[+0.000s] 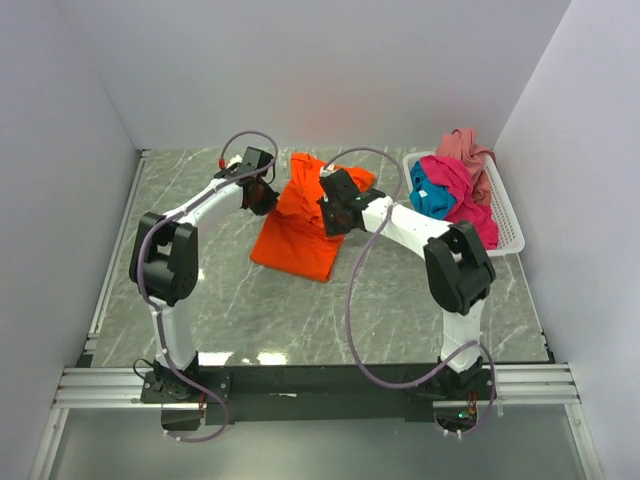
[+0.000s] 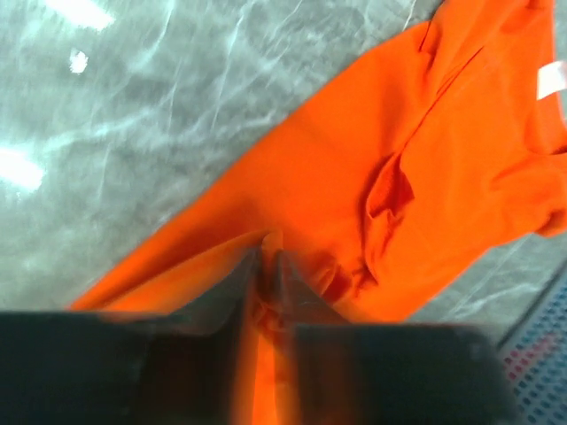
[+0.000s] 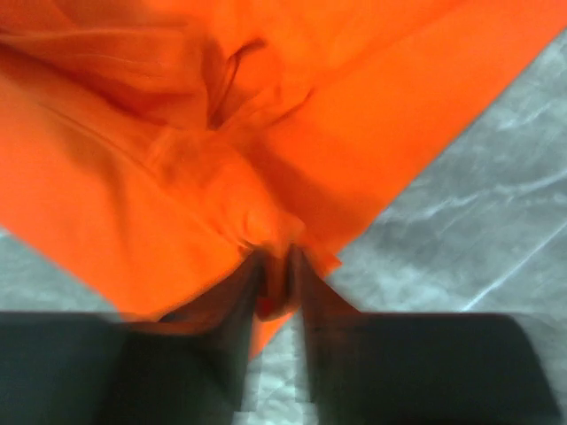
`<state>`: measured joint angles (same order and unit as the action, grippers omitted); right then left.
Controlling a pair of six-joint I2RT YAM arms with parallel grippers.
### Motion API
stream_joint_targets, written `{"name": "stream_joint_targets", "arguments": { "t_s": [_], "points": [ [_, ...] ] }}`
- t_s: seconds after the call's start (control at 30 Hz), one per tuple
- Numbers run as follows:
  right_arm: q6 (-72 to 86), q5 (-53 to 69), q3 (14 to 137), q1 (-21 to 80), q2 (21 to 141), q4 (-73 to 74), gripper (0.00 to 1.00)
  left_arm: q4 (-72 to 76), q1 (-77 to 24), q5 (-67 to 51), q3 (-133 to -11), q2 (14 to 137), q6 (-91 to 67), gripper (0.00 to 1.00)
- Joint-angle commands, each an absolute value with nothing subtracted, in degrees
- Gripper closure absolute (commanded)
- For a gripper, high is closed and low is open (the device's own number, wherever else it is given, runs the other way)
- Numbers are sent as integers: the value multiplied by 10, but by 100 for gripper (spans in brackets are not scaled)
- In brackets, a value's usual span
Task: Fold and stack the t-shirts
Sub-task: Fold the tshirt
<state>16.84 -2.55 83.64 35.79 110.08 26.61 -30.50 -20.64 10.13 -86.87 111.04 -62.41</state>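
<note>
You're mid-fold on the orange t-shirt [image 1: 300, 230], centre frame on the counter [image 1: 230, 300]. The left jaws and right jaws each pinch its cloth. Next, I'd judge: lay the fold flat, release cleanly, then fetch the other t-shirts [image 1: 455, 185], upper right

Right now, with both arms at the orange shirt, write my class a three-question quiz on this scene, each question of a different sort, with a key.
1. True or false: the orange t-shirt lies inside the white basket.
2. Which shirts are in the basket? A) the magenta t-shirt, teal t-shirt and pink t-shirt; B) one green shirt; C) none.
3. Fill the gap: the left fingers and the right fingers each pinch ____ cloth.

Key: 1 false, it lies on the table; 2 A; 3 orange.
</note>
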Motion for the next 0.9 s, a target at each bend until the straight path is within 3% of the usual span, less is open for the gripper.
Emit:
{"name": "stream_joint_targets", "arguments": {
  "t_s": [0.0, 0.03, 0.07, 0.1, 0.2, 0.4, 0.57, 0.87],
  "points": [
    [165, -29, 901, 337, 1128, 278, 62, -306, -200, 90, -929, 1132, -590, 52],
    [170, -32, 906, 334, 1131, 280, 50, -308, -200, 91, -941, 1136, -586, 26],
    [173, -37, 911, 331, 1133, 282, 36, -314, -200, 93, -946, 1134, -584, 6],
    [174, -40, 915, 330, 1131, 282, 29, -315, -200, 97, -946, 1130, -577, 1],
    [177, -44, 894, 330, 1106, 281, 20, -315, -197, 116, -916, 1095, -582, 1],
    [183, -10, 742, 355, 993, 230, 19, -285, -192, 98, -726, 982, -596, 1],
    [156, -60, 672, 466, 953, 207, 19, -253, -191, 84, -603, 913, -610, 1],
    [233, -94, 658, 509, 994, 211, 24, -235, -183, 69, -549, 943, -619, 28]
  ]
}}
